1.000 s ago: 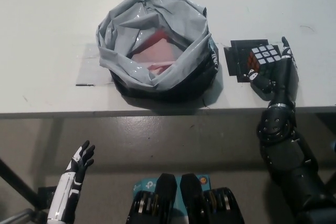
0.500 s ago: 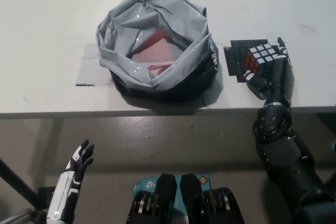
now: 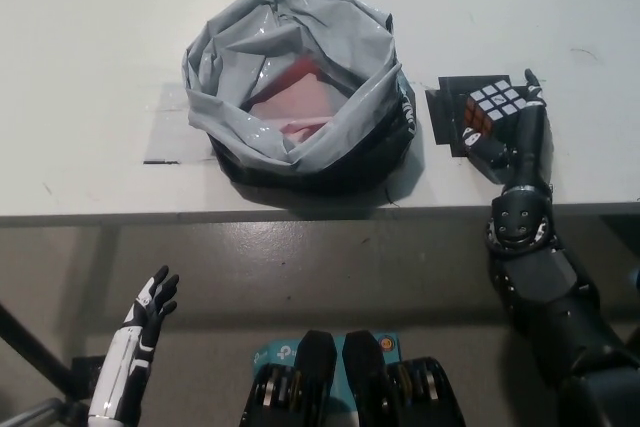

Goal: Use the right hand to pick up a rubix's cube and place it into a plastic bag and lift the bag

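Right hand (image 3: 512, 132) gripping the rubix's cube (image 3: 488, 109), shifted slightly left toward the plastic bag (image 3: 295, 87) since before.
Looks still on the table; contact underneath hidden. Left hand (image 3: 155, 299) idle, fingers apart.

right hand (image 3: 512, 132) closed, left hand (image 3: 152, 299) open

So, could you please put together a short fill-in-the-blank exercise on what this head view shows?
1. The black right hand is closed around the ____.
2. The grey plastic bag stands with its mouth ____.
3. The Rubik's cube lies to the ____ of the bag in the picture.
4. The white left hand hangs below the edge of the ____.

Missing words: Rubik's cube; open; right; table
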Motion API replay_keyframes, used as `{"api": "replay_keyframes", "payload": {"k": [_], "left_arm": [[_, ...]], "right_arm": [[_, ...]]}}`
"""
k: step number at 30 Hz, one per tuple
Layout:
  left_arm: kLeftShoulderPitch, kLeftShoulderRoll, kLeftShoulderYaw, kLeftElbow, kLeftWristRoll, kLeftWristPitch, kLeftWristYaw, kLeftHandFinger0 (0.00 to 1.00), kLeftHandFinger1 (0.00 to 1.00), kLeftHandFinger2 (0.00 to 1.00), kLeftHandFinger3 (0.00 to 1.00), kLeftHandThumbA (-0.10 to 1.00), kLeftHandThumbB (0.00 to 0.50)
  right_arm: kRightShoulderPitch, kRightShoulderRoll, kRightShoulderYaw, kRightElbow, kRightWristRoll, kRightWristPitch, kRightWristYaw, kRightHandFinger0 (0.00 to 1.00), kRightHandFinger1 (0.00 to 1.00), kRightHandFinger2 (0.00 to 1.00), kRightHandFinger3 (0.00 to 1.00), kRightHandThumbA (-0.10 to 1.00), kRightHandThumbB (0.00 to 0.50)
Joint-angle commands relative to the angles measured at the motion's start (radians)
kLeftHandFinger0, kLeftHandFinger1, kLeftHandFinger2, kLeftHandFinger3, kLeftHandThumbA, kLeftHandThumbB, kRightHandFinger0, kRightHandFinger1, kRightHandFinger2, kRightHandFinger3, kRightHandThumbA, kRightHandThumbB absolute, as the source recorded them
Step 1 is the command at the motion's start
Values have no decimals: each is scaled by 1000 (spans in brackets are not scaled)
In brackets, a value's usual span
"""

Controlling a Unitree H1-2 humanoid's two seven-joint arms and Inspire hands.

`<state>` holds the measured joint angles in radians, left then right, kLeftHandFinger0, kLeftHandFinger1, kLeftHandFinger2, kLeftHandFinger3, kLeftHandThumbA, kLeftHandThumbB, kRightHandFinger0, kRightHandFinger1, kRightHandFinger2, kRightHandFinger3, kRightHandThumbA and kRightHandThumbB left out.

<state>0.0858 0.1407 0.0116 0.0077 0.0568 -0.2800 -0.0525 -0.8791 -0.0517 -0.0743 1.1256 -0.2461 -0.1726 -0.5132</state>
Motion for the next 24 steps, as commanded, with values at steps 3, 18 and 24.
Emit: {"api": "replay_keyframes", "payload": {"k": [3,18,24], "left_arm": [[-5,13,1,-8,6,-57,-1,1000,1000,1000,1000,1000,255],[-10,11,3,-6,-1,-58,-1,1000,1000,1000,1000,1000,256],[-8,10,4,0,-7,-60,-2,1000,1000,1000,1000,1000,259]], "right_arm": [[-73,-16,-22,48,81,-73,67,1000,1000,1000,1000,748,500],[-89,-43,-11,150,88,-50,45,2,156,457,357,-100,279],[-75,-52,6,200,97,-37,79,99,341,690,662,-100,240]]}}
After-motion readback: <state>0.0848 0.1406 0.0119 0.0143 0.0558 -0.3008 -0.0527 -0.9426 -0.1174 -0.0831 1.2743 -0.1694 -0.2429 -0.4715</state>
